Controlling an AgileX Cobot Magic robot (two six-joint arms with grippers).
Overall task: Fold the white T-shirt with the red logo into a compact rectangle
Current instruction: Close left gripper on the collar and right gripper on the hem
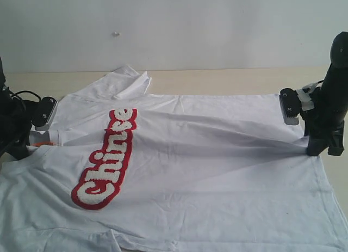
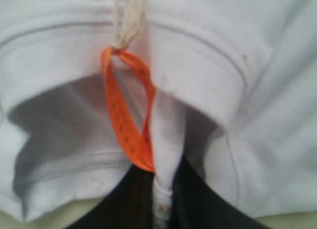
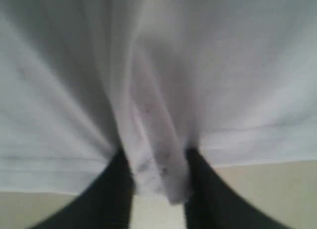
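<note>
The white T-shirt [image 1: 217,165] is lying spread across the pale worktop [image 1: 228,80], stretching from one pair of fingers to the other, with the red logo [image 1: 106,159] sitting nearer the left fingers [image 2: 124,204] than the right ones. The left fingers are clamping narrowly on a fold of the shirt's ribbed neckband [image 2: 198,75], and the orange neck tag [image 2: 126,125] is looping out just beside that pinch, tied to a cream cord [image 2: 129,21] whose far end is running out of the frame. The right fingers [image 3: 109,204] are closing on a bunched ridge of the hem, cloth filling the gap between them (the wrist view there is blurred, so the stitching is hard to make out). In the exterior view the left fingertips are largely hiding behind their own arm and the cloth, and both arms are being cut off by the frame edges. The shirt's edge nearest the camera is also running out of view, and the logo's last letters are creasing, reading unclearly. A sleeve [image 1: 122,80] is lying folded over beyond the left fingers.
</note>
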